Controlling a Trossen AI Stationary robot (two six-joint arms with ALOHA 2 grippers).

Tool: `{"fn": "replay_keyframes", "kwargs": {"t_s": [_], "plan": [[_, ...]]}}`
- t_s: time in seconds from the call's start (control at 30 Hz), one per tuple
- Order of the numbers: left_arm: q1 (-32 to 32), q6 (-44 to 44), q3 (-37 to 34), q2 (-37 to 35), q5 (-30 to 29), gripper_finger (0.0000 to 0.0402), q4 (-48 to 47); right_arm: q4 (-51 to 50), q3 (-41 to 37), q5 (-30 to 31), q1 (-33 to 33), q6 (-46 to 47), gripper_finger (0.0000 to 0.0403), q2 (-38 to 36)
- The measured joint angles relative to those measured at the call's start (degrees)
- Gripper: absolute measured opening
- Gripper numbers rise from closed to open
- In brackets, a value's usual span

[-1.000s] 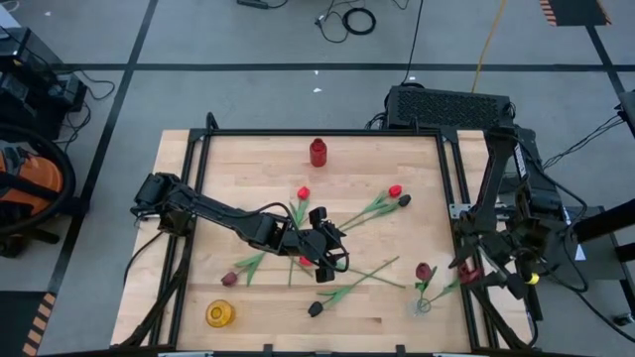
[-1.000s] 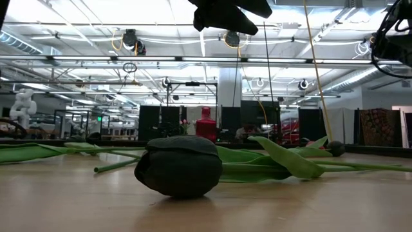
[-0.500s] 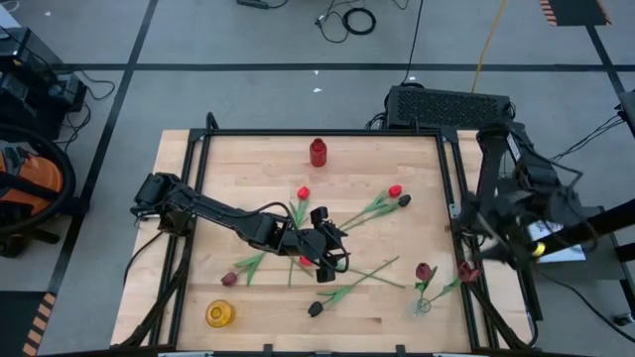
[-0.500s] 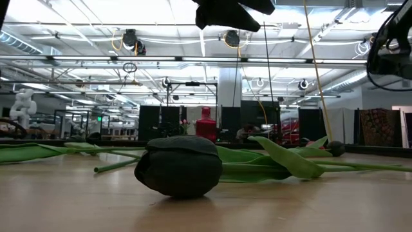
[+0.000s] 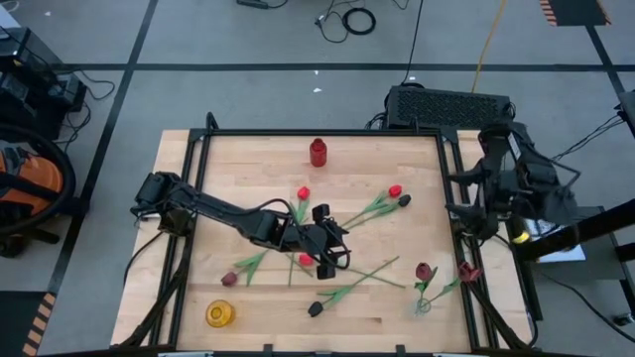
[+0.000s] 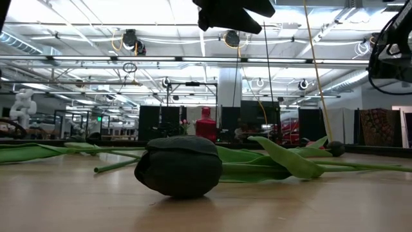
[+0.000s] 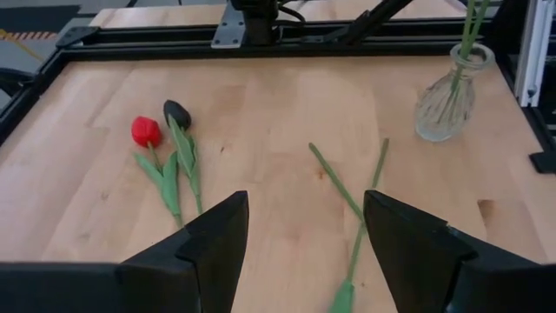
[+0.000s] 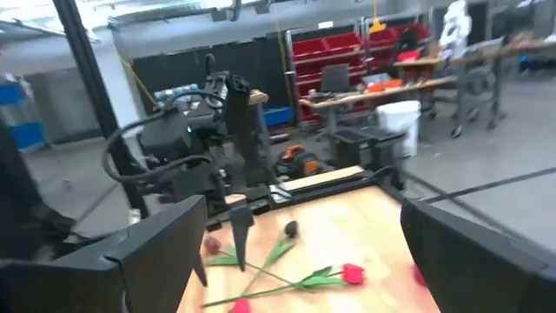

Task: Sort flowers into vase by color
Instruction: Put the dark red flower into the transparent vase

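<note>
- The wooden table (image 5: 198, 238) carries scattered flowers (image 5: 382, 203), lying flat around its centre and toward 4 o'clock.
- The right arm is raised off the table's 3 o'clock edge; its right claw (image 8: 300, 252) stands released, holding nothing.
- The left arm reaches from 9 o'clock to the table's centre, its left claw (image 5: 325, 260) spread apart and empty above green stems.
- A clear glass vase (image 5: 423, 304) at 4 o'clock holds two dark red tulips (image 5: 425, 271).
- A red vase (image 5: 317, 152) stands at 12 o'clock.
- A yellow vase (image 5: 219, 314) sits at 7 o'clock.
- A black tulip (image 6: 180, 165) lies near 6 o'clock.
</note>
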Motion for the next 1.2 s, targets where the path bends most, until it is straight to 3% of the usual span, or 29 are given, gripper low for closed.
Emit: {"fn": "replay_keyframes", "kwargs": {"t_s": [0.17, 0.47, 0.7, 1.2], "plan": [[0.4, 2.1, 0.0, 0.0, 0.6, 0.0235, 1.9, -3.0, -2.1, -0.1, -4.6, 3.8, 0.0376, 2.3], [1.0, 2.7, 0.0, 0.0, 6.1, 0.0235, 2.4, -2.4, -12.5, -4.1, -12.8, 14.7, 0.0375, 4.4], [1.1, 3.3, 0.0, 0.0, 6.3, 0.0235, 2.2, 3.3, -18.2, -6.9, -18.3, 15.3, 0.0375, 7.3], [-0.4, -6.8, 0.0, -5.2, 1.5, 0.0235, -12.6, 11.9, -19.5, -26.2, -35.1, -1.2, 0.0375, 15.5]]}}
